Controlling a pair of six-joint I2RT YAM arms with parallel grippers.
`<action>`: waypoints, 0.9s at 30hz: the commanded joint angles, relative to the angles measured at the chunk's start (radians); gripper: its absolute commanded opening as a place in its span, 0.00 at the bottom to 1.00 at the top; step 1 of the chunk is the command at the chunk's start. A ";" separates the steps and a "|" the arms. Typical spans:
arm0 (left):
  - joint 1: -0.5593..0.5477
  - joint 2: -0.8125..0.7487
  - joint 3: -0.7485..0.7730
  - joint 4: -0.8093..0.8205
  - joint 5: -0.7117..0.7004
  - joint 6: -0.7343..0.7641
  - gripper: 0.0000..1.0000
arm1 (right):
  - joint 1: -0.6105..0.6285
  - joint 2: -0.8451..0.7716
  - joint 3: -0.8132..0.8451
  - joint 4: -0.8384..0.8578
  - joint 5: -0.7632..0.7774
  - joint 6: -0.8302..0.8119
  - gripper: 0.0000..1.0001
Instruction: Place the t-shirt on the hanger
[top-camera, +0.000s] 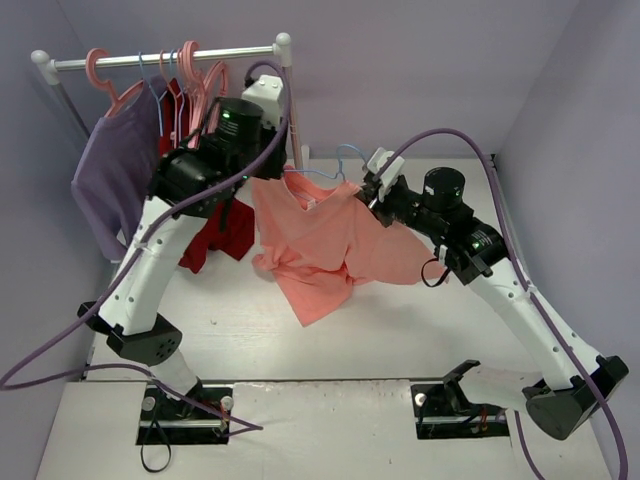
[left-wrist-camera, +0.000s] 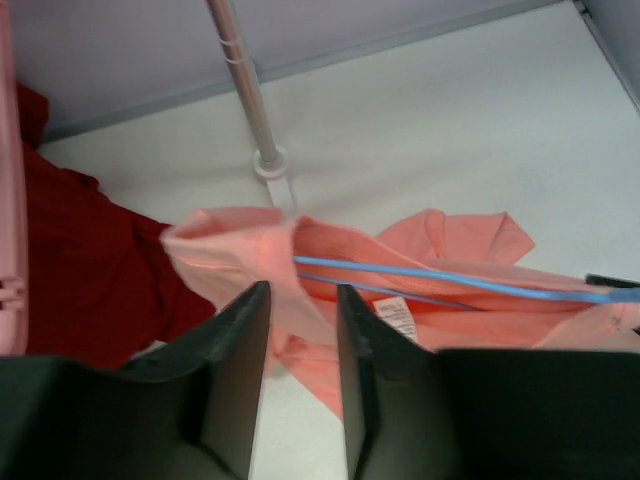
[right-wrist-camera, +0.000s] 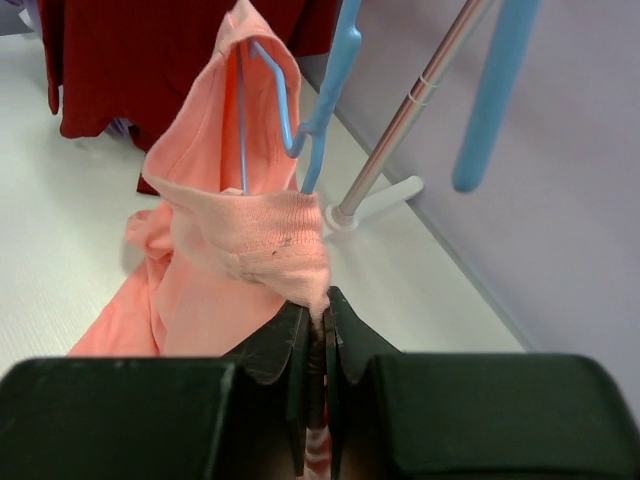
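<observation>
The salmon t-shirt (top-camera: 320, 245) hangs in the air between my two grippers, its lower part drooping toward the table. The light-blue wire hanger (top-camera: 345, 157) sits inside its neck, hook up; its wire (left-wrist-camera: 450, 278) runs across the collar in the left wrist view. My right gripper (right-wrist-camera: 315, 305) is shut on a fold of the shirt (right-wrist-camera: 250, 235) at its right shoulder (top-camera: 370, 192), and the hanger wire (right-wrist-camera: 283, 100) shows just above. My left gripper (left-wrist-camera: 300, 295) is open at the shirt's left shoulder (left-wrist-camera: 235, 245), with loose cloth lying between the fingertips (left-wrist-camera: 255, 320).
A clothes rack (top-camera: 160, 58) stands at the back left with pink plastic hangers (top-camera: 200, 75), a lavender shirt (top-camera: 115, 170) and a dark red garment (top-camera: 215, 235). Its pole foot (left-wrist-camera: 270, 165) rests on the table behind the shirt. Purple walls close the back and right.
</observation>
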 joint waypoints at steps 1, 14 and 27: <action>0.146 -0.126 -0.004 0.115 0.211 0.262 0.33 | -0.013 -0.023 0.015 0.141 -0.045 0.019 0.00; 0.363 -0.209 -0.324 0.114 0.815 0.831 0.35 | -0.020 -0.007 0.025 0.139 -0.125 0.014 0.00; 0.391 -0.152 -0.251 0.160 0.723 0.414 0.35 | -0.032 0.006 0.029 0.139 -0.129 0.005 0.00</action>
